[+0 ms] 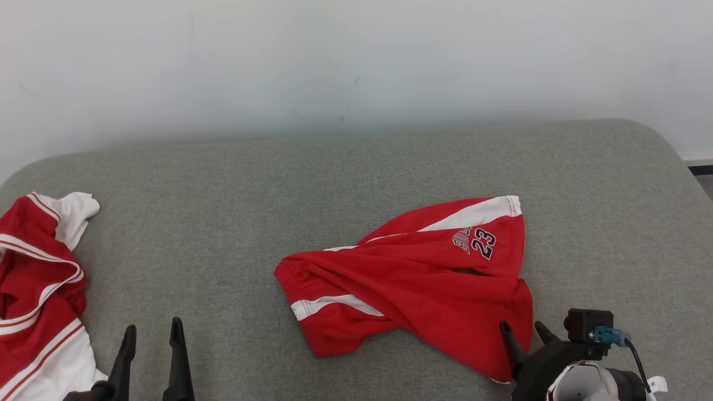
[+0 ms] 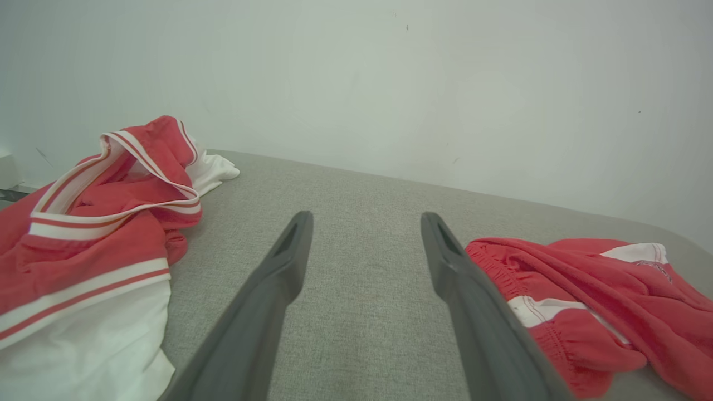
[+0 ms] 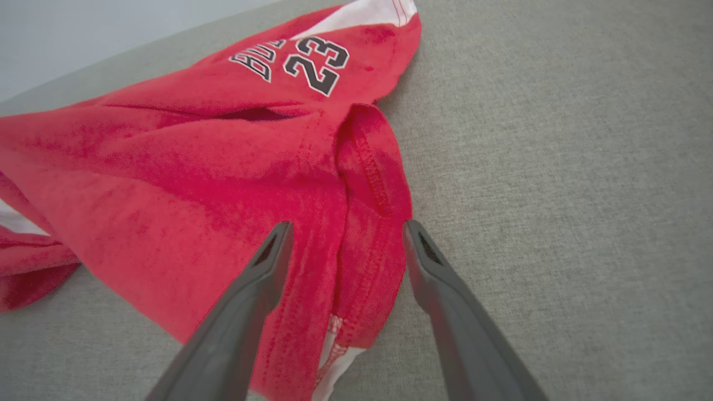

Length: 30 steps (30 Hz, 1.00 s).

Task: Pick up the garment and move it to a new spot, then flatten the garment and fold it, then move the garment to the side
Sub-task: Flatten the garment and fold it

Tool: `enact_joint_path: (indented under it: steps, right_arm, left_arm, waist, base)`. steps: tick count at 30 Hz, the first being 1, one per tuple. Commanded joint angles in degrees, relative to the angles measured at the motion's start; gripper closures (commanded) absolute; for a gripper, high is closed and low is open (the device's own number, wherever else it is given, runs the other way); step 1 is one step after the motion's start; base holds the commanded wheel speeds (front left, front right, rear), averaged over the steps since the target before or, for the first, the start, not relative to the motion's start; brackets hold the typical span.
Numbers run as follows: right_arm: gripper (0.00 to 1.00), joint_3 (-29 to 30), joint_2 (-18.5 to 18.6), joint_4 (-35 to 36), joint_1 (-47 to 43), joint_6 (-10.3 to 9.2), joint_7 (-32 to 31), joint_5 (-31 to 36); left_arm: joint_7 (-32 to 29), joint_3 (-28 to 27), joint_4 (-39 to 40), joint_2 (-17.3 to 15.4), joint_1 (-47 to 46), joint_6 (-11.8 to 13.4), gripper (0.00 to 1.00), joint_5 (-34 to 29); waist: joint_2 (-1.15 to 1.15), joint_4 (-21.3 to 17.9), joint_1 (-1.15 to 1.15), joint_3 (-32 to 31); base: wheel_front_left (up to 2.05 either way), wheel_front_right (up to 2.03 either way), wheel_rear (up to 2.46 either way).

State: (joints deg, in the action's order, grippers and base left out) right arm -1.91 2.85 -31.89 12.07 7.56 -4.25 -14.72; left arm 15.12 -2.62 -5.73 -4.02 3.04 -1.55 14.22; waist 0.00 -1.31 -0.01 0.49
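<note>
Crumpled red basketball shorts (image 1: 423, 273) on grey cushion (image 1: 223, 195), right gripper (image 3: 346, 224) spread wide and empty at their hem, left gripper (image 2: 366, 214) likewise spread and empty near red-and-white jersey (image 1: 33, 289)

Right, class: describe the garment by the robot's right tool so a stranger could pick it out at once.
Start at the grey-green cushion below the white wall. Right of its middle, at the right tool, lies a crumpled pair of red shorts. Unlike the red-and-white striped garment at the left edge, it carries the number 23.
</note>
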Motion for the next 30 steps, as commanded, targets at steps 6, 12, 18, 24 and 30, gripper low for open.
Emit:
enact_joint_path:
  steps: [6,12,18,24,30]
  right_arm:
    - [0.0,-0.48,0.06,-4.43,3.12,-0.15,-5.49,-3.38]
    - [0.0,-1.96,0.02,-5.31,1.62,-0.15,-8.92,-7.3]
    - [0.0,-3.6,0.0,-3.87,0.71,-0.14,-9.46,-8.94]
    - [0.01,-5.01,0.01,-2.83,1.31,-0.14,-9.94,-10.15]
    - [1.0,-3.33,0.08,-1.68,3.9,-0.15,-5.71,-5.83]
  left_arm:
    - [0.05,-0.9,-0.05,0.86,-1.49,-1.13,0.0,-1.03]
    - [0.05,-1.27,-0.31,1.03,-1.64,-1.36,0.0,-1.25]
    - [0.05,-1.21,-0.46,1.12,-1.98,-1.28,0.0,-1.16]
    - [0.05,-0.81,-0.46,1.13,-2.2,-0.96,0.0,-0.43]
    - [0.05,-0.45,-0.27,1.13,-2.39,-0.63,0.0,-0.23]
  waist:
    - [0.0,1.45,0.01,1.67]
    - [0.0,1.74,0.01,2.07]
    - [0.0,1.76,0.01,2.15]
    - [0.0,1.62,0.01,2.17]
    - [0.0,1.63,0.01,2.31]
  base:
    - [0.0,0.0,0.0]
    - [0.0,0.0,0.0]
    - [0.0,0.0,0.0]
    - [0.0,0.0,0.0]
    - [0.0,0.0,0.0]
